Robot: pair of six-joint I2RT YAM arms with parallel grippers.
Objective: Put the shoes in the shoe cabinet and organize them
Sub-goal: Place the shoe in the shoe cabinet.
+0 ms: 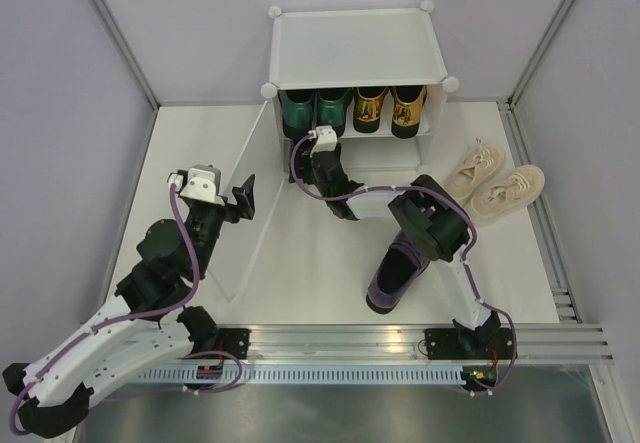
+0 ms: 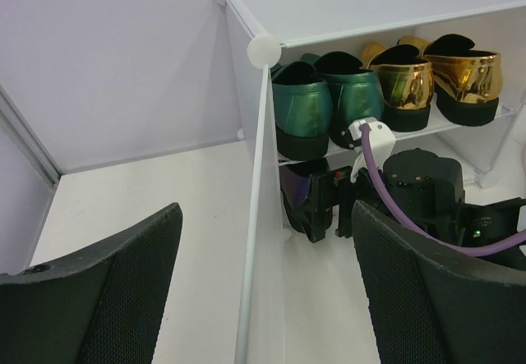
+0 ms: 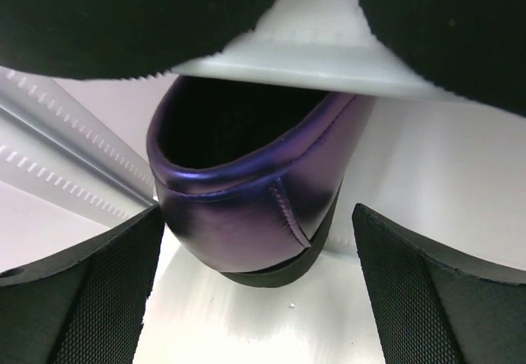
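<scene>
Right gripper (image 3: 259, 210): jaws spread wide, gripping nothing; one finger stands either side of a dark purple shoe's (image 3: 246, 204) heel, a sliver of gap on each side.
Hard to see: from overhead its fingers vanish under the shoe cabinet's (image 1: 355, 48) upper shelf, so only the wrist views show the lower tier.
Dark purple shoe: on the lower tier floor, heel towards the gripper, toe pointing away and out of sight; the upper shelf (image 3: 296, 64) runs just above it.
Left gripper (image 2: 267, 209): also wide open, empty; the door panel (image 2: 256, 175) stands edge-on between its fingers, and I can't tell whether either one touches it.
Door panel: swung open to the cabinet's left.
Upper shelf: green loafers (image 2: 316, 109) on the left, gold loafers (image 2: 436, 76) on the right, heels outward, side by side.
Second purple shoe (image 1: 393, 275): on the table (image 1: 300, 263) in front of the cabinet, its top end covered by the right arm.
Beige sneakers (image 1: 497, 185): on the table, right of the cabinet, well apart from both grippers.
</scene>
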